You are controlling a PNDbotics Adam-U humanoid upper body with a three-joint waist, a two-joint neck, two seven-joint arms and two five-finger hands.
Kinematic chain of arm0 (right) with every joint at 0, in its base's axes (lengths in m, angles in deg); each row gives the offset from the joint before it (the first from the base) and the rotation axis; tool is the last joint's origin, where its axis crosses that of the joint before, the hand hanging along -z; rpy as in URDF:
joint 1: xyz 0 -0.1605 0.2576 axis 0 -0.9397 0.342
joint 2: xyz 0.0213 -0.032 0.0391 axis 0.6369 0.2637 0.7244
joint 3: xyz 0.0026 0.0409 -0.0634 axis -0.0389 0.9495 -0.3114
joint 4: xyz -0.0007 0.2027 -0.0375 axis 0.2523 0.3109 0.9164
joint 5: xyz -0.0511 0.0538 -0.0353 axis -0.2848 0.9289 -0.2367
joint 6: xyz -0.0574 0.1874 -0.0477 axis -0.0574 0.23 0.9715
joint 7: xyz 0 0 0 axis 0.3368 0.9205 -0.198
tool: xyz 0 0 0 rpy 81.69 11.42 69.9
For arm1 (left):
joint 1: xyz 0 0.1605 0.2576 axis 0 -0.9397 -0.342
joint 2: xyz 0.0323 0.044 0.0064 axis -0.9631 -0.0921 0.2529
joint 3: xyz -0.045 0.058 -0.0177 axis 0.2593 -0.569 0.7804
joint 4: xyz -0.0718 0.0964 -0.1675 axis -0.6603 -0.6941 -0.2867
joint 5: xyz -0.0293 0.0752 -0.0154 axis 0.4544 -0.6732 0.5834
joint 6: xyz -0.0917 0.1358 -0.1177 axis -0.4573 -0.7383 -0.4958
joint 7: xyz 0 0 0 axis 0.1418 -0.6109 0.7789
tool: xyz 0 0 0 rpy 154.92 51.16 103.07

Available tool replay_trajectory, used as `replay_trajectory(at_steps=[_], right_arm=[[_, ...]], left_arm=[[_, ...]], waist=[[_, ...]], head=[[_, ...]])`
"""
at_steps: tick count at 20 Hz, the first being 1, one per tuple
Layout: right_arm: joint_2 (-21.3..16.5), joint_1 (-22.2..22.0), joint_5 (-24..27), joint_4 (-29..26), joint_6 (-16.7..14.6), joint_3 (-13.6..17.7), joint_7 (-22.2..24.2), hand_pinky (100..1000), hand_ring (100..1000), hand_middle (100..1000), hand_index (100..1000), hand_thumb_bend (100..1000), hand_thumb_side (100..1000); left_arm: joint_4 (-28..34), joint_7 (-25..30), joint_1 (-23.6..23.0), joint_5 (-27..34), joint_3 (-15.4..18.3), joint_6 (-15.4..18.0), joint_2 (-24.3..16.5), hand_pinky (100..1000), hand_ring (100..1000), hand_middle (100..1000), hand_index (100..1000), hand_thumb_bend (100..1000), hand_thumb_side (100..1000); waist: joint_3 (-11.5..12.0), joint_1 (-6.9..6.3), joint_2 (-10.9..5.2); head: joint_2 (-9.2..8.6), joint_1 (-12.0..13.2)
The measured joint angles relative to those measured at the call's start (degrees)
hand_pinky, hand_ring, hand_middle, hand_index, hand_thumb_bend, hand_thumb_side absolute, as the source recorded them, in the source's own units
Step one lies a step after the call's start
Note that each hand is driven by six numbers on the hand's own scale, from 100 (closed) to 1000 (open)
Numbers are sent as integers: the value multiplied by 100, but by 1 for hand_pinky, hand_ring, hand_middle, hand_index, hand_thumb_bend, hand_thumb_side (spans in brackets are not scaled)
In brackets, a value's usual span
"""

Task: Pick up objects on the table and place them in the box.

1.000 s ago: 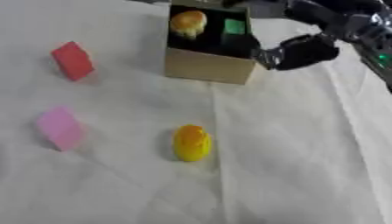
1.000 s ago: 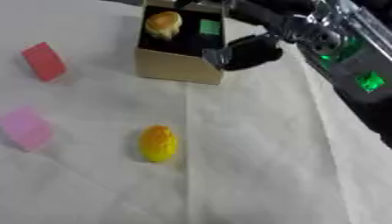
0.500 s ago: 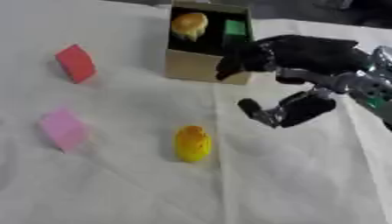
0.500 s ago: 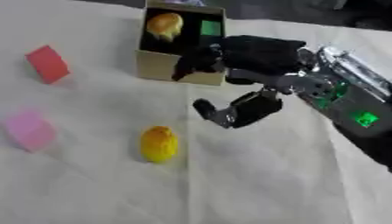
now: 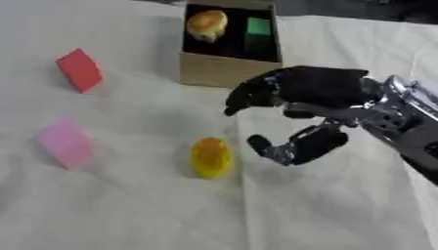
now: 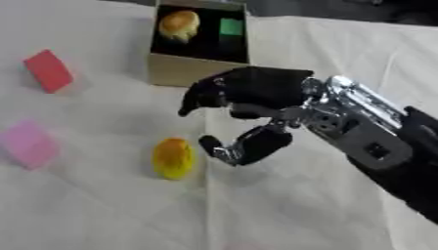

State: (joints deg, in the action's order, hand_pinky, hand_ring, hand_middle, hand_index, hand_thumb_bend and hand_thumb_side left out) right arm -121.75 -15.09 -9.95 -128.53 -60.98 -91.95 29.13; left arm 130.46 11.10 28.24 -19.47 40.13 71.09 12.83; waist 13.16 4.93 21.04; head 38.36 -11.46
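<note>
Pink block: lies at the near left of the counter, well apart from the box.
Red block: far left, tilted on an edge, to the left of the box.
Yellow object: rounded, near the middle of the counter, just left of the hand's thumb; not touching it.
Box: open cardboard box at the far middle; its inside is dark.
Box contents: 1 round yellow-brown object in the left part, 1 green block to its right.
Right hand: black, comes in from the right, hovering just right of the yellow object and nearer than the box; fingers spread and bent downward, thumb held apart below them, nothing between them.
Counter cover: white cloth with creases.
</note>
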Motion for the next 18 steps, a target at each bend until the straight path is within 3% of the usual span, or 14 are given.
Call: replay_trajectory(at_steps=[5,12,18], right_arm=[[55,66,-199,0,76,-117,328,849,873,866,931,100,482],[125,149,-368,0,128,-352,851,856,885,877,932,100,542],[191,219,-499,1,294,-444,1097,856,884,877,933,100,531]], left_arm=[[0,4,-8,2,0,-2,4,928,691,635,796,105,611],[0,19,-8,19,-1,-8,4,929,691,636,797,103,612],[0,29,-8,28,-1,-9,5,929,696,637,797,102,614]], waist=[[-7,0,0],[16,13,0],[51,27,1]], head=[[36,9],[40,9],[40,9]])
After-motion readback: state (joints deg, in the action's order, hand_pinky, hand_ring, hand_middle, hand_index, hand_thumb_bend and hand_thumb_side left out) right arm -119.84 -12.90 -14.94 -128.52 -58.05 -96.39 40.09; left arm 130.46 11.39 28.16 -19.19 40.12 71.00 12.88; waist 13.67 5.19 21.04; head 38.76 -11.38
